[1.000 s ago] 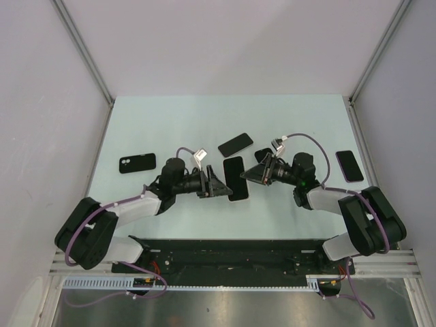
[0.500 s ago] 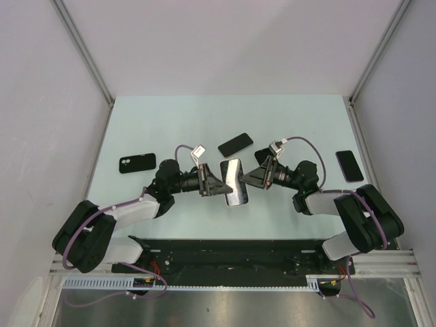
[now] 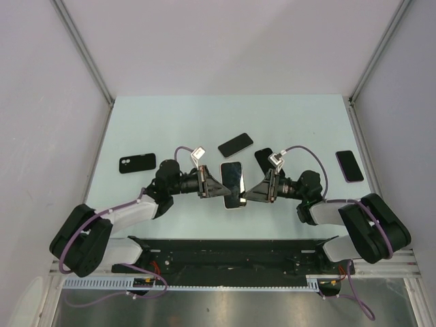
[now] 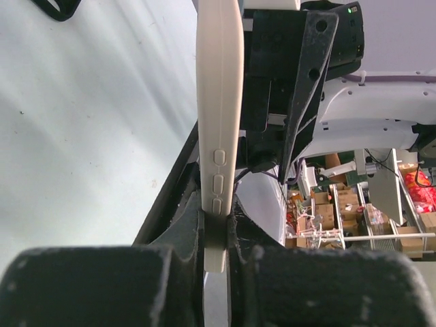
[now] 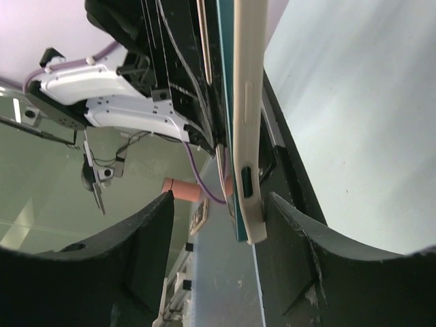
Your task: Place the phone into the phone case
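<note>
Two arms meet over the middle of the pale green table (image 3: 170, 122), wrists pointing at each other. Left gripper (image 3: 221, 187) is closed tight on the phone case (image 3: 235, 205), a cream case raised off the table and tilted. The left wrist view shows it edge-on (image 4: 219, 102), its near end nipped between the two fingers (image 4: 182, 235) with no gap either side of it, side buttons just above the grip. Right gripper (image 3: 255, 191) is at the opposite long edge of the case with its jaws well apart and gripping nothing. In the right wrist view the case edge (image 5: 245, 102) runs between the fingers (image 5: 289, 245), close to the one on the right of that view; contact there can't be confirmed. The phone (image 3: 233, 178) shows from above as a dark screen inside the cream rim, so it looks seated in the case, though the edge-on wrist views don't settle how fully. Elsewhere on the table: a black phone (image 3: 235, 144) just behind the held case, a black case with a camera cutout (image 3: 137, 163) off to the left, a dark phone (image 3: 349, 165) near the right edge, and a dark slab (image 3: 263, 156) partly hidden behind the right wrist, phone or case unclear.
</note>
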`<state>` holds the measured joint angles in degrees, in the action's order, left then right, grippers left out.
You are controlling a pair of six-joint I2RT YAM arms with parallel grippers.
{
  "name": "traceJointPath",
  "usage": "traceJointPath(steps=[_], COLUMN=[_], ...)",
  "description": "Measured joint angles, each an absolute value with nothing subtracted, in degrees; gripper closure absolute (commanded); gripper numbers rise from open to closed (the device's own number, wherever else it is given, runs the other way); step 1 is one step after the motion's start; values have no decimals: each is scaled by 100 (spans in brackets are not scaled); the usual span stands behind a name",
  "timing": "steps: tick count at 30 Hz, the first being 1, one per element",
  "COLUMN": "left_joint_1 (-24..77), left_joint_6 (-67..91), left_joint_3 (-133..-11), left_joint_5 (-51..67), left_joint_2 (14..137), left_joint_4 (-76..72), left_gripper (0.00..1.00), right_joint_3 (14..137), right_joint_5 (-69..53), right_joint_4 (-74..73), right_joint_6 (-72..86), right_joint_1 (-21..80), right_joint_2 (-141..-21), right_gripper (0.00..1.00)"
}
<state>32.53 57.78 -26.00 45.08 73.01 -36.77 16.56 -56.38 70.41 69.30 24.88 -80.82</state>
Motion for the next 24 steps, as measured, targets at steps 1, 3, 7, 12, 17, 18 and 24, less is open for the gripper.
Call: traceJointPath(steps=[1,3,7,12,17,18,24], left_joint_1=[3251,3253,3253,3253,3249,3249,3249], left_joint_6=[5743,5688,5647,5655,5697,5708,5621], left_joint_3=[-2604,-2606,-2663,-2670,-2670,-2670,-2727], left_joint_5=[4484,4471,4475,4469,4381,4375,4362], left_joint_2=[7258,7207,7192,7201,7203,7203,7199], left_joint_4=[-3601,-3516,-3371,-3363,-3461,-3472,-3308], left_gripper=[100,100,100,100,100,100,100], right_joint_3=[1577,1516,1500,1500,1500,1500,1450], right_joint_5=[-5669,-5701,-5686,-5662,-5664,-5662,-5570], right_joint_4=[7000,6943,6866,6799,6785,6785,6661], right_joint_6=[6860,6777,6659,6504,6438,6431,6429], right_joint_1=[2499,2521,2576,2665,2779,2792,2779], right_joint_2=[-8020,-7961,-7913,-7920,-8036,-8047,-8055], right_gripper=[42,42,41,40,56,61,100])
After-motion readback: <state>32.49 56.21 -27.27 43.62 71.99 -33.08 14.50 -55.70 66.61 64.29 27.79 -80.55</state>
